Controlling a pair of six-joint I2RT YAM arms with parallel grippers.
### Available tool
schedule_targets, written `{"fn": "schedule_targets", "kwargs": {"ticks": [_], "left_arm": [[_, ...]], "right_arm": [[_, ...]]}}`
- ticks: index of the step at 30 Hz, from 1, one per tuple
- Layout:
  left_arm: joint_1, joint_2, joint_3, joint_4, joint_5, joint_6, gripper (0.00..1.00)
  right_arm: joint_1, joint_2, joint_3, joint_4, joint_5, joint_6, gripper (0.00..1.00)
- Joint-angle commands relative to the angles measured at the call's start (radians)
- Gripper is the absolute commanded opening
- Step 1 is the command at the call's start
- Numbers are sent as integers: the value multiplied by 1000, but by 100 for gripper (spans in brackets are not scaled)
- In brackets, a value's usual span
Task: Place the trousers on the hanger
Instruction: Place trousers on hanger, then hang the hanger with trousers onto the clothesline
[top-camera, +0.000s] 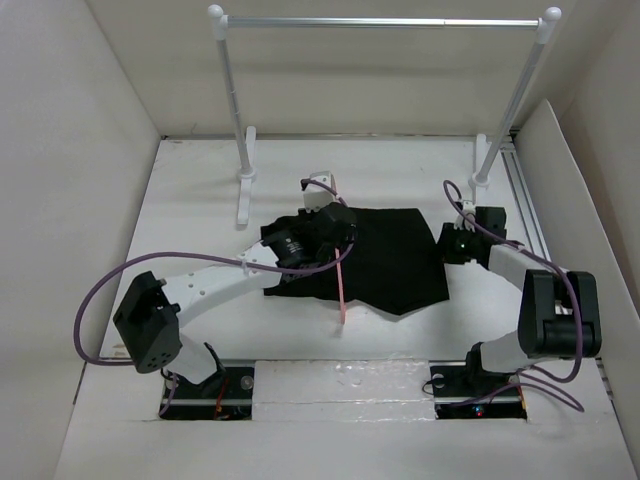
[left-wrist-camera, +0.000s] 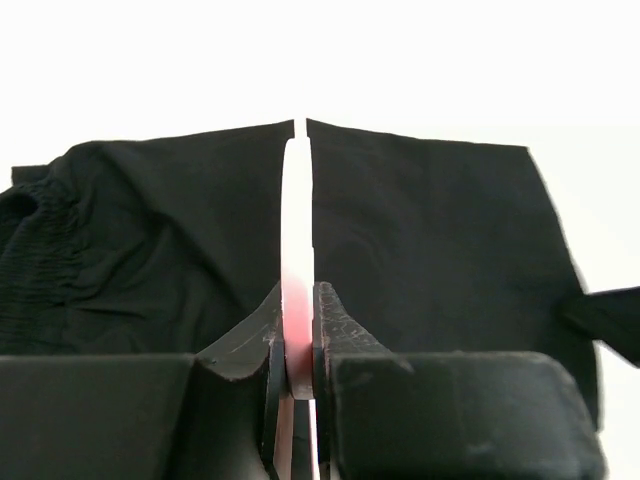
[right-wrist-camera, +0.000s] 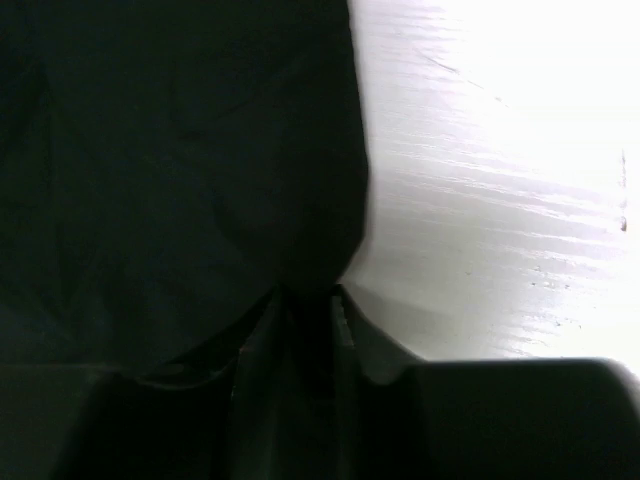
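One pair of trousers (top-camera: 398, 262), one hanger (top-camera: 343, 290), one rail (top-camera: 380, 22), two arms (top-camera: 215, 285) (top-camera: 548, 305).

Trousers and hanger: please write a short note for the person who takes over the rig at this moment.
Left pincer: shut on the hanger, held on edge over the trousers.
Right pincer: at the trousers' right edge; open or shut, cannot tell.
Trousers lie flat on the table, spread on both sides of the hanger.
Done: hanger gripped. Left: drape the trousers over its bar.
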Motion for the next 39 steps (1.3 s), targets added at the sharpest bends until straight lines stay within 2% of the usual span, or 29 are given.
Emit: {"fn": "schedule_targets", "kwargs": {"ticks": [1, 3, 6, 8, 9, 11, 13, 16, 20, 22, 23, 27, 31, 39], "left_arm": [[-7, -46, 75, 1, 8, 1, 0], [-7, -59, 79, 26, 33, -19, 0], [-7, -56, 78, 50, 71, -43, 0], [-7, -50, 84, 47, 80, -76, 0], [-7, -48, 89, 43, 91, -88, 0], [-7, -56, 124, 36, 99, -102, 0], [-7, -62, 180, -5, 100, -102, 0], [-7, -44, 354, -104, 96, -88, 0], [-7, 2, 587, -193, 96, -59, 0], [-7, 39, 685, -238, 106, -42, 0], [-7, 45, 685, -240, 111, -42, 0], [-7, 73, 762, -250, 134, -8, 0], [-7, 85, 813, -264, 160, 9, 0], [-7, 62, 807, -266, 172, 12, 0]], "right_arm": [[26, -68, 41, -17, -12, -16, 33], [26, -119, 42, -25, -19, -12, 40], [46, -163, 56, -55, -30, -9, 59], [57, -182, 81, -93, -36, -18, 67], [71, -209, 91, -112, -36, -24, 76], [97, -257, 143, -196, -27, -74, 82], [109, -352, 185, -283, -50, -96, 83], [167, -488, 277, -342, -110, -61, 83], [320, -585, 391, -348, -116, 49, 86], [463, -585, 467, -278, -90, 150, 89], [463, -585, 467, -278, -90, 151, 89], [645, -515, 550, -204, -20, 200, 94], [698, -443, 581, -163, 39, 226, 94], [736, -452, 448, -103, 142, 315, 86]]}}
